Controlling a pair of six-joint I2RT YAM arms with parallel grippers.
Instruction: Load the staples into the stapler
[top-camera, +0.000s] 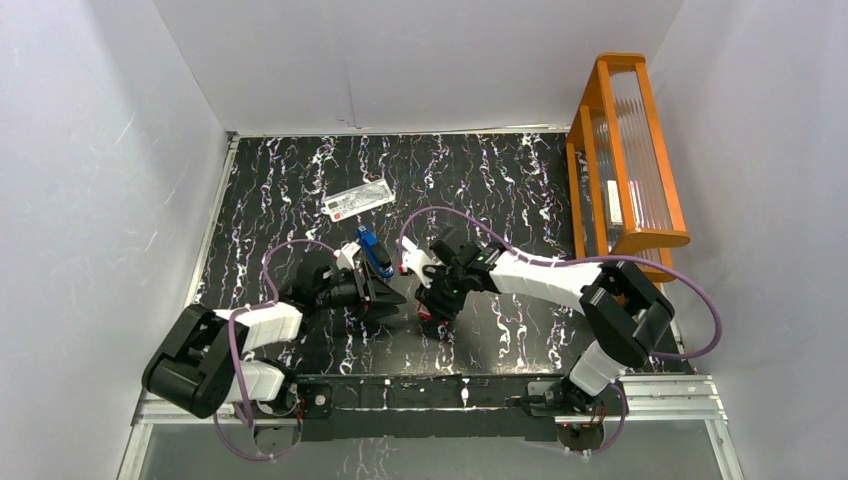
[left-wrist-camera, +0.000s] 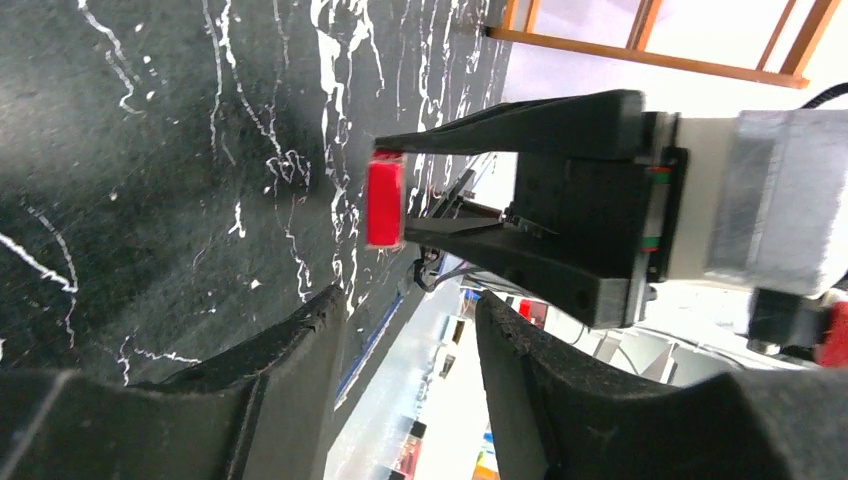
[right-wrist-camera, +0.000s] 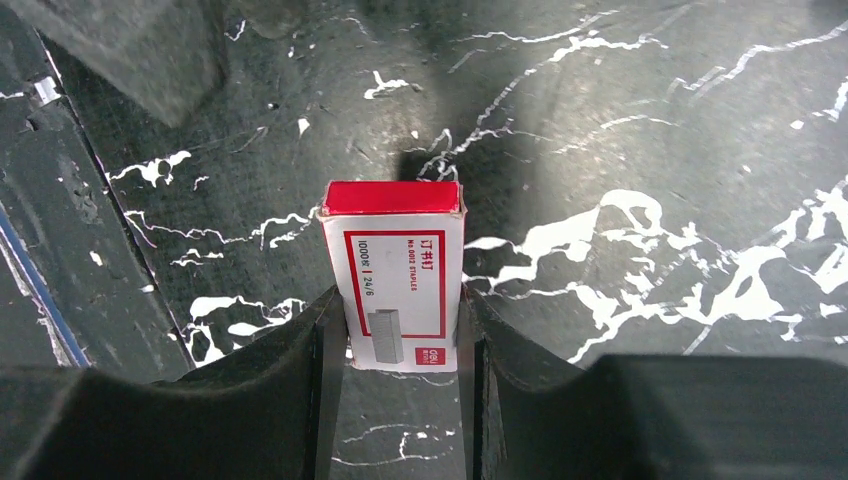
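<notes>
Nearest, the right gripper (right-wrist-camera: 398, 322) is clamped on the staple box (right-wrist-camera: 395, 265). Its fingers press the two long sides and the red end points outward. The left gripper (left-wrist-camera: 410, 300) faces that red end, jaws apart, empty, and short of contact. The stapler (top-camera: 373, 250) sits just beyond the left wrist; from above I cannot tell whether it lies free on the table (top-camera: 520, 190) or leans on the arm. Farther back are a clear packet (top-camera: 358, 199) and an orange rack (top-camera: 625, 150).

Judgement: the box needs opening. The left gripper should close squarely on the tray end only and draw straight. The right should pinch the sleeve lightly and keep the box level so no strip spills.
</notes>
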